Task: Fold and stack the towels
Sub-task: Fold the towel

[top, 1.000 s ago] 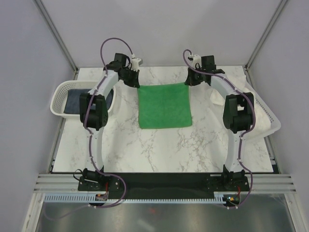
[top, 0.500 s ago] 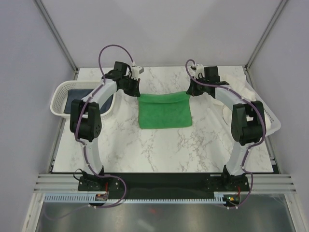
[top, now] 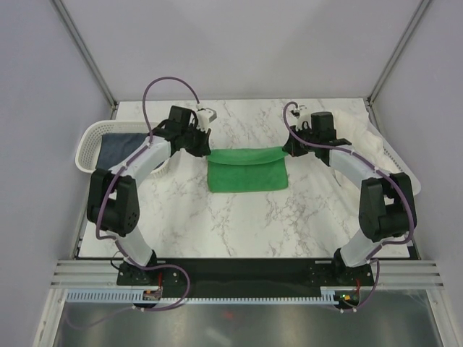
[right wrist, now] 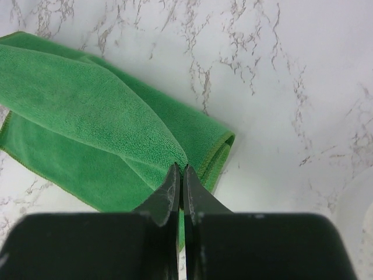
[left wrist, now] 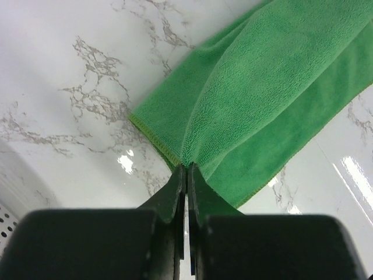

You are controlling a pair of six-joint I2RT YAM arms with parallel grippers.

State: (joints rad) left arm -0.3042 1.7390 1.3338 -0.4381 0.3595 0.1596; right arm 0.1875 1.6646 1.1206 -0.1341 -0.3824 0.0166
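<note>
The green towel (top: 246, 173) lies in the middle of the marble table, its far edge lifted and carried toward the near edge. My left gripper (top: 208, 152) is shut on the towel's far left corner (left wrist: 187, 156). My right gripper (top: 284, 150) is shut on the far right corner (right wrist: 178, 158). The raised cloth hangs in a fold over the lower layer (left wrist: 274, 151), (right wrist: 64, 157). A navy towel (top: 119, 148) lies in the white basket (top: 90, 137) at the left. A white towel (top: 376, 148) is draped at the right.
The white basket's perforated wall (left wrist: 11, 204) shows at the left wrist view's lower left. A second white basket (top: 405, 177) holds the white towel at the table's right edge. The table's back edge meets the grey walls.
Both grippers have moved toward the near edge with the green towel's far corners, pulling the far edge over the cloth. The towel now looks about half as deep.
</note>
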